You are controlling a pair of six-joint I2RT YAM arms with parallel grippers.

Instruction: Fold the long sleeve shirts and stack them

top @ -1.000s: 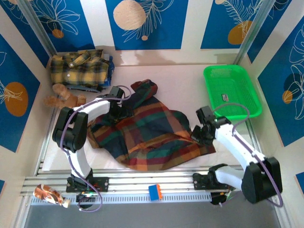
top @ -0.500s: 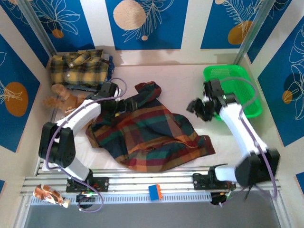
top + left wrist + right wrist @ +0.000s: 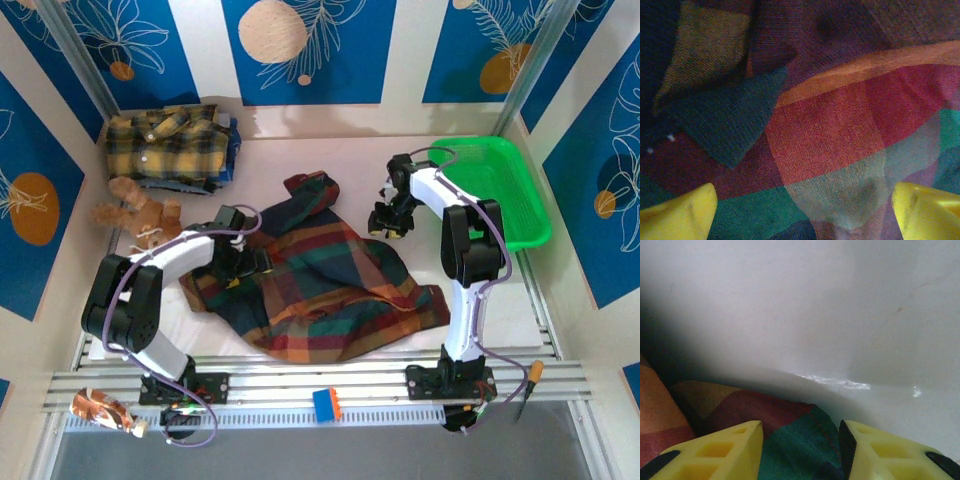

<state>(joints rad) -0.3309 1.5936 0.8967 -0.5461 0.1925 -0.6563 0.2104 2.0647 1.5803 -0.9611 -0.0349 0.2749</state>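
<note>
At the far left corner of the table (image 3: 330,160), the yellow and black plaid shirt (image 3: 165,148) lies folded against the wall, with a brown teddy bear (image 3: 135,210) just near of it. To the right, the left gripper (image 3: 250,262) sits low on the left part of the dark plaid shirt (image 3: 320,285), which lies rumpled and unfolded across the middle of the table. In the left wrist view its yellow fingers (image 3: 680,212) stand wide apart over red and green cloth, pinching nothing. Further right, the right gripper (image 3: 385,222) is at the shirt's far right edge. In the right wrist view its jaws stand partly apart, a green patch of cloth showing in the gap. Whether the fingers touch the cloth I cannot tell. At the far right sits the green basket (image 3: 490,185).
</note>
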